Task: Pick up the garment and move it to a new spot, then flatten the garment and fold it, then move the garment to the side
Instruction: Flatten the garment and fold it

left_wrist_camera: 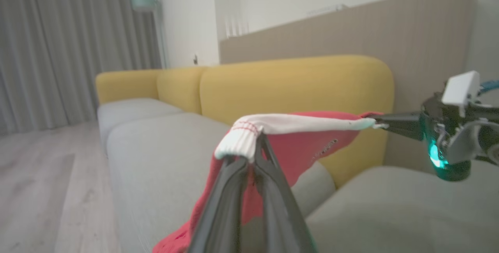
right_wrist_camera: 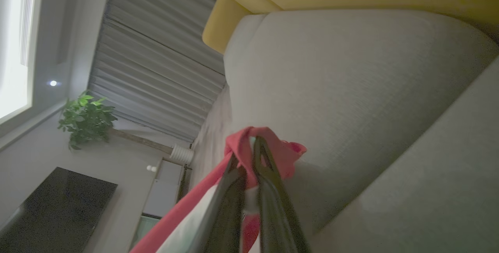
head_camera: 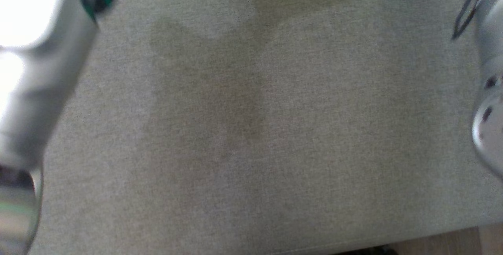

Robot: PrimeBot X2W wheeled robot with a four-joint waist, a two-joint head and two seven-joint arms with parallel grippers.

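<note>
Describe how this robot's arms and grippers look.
Both grippers have two long, dark, glossy fingers tapering to narrow tips: the left gripper and the right gripper. The right gripper's dark body carries a teal light, a white block and a blue cable. The left forearm and right forearm are pale silver-grey; the right one shows small dark holes and a thin dark cable loop.

No text, brand or number can be read. The red garment [left_wrist_camera: 296, 147] carries a short dark printed line [left_wrist_camera: 324, 148] on its hanging part in the left wrist view, too small and blurred to make out.
</note>
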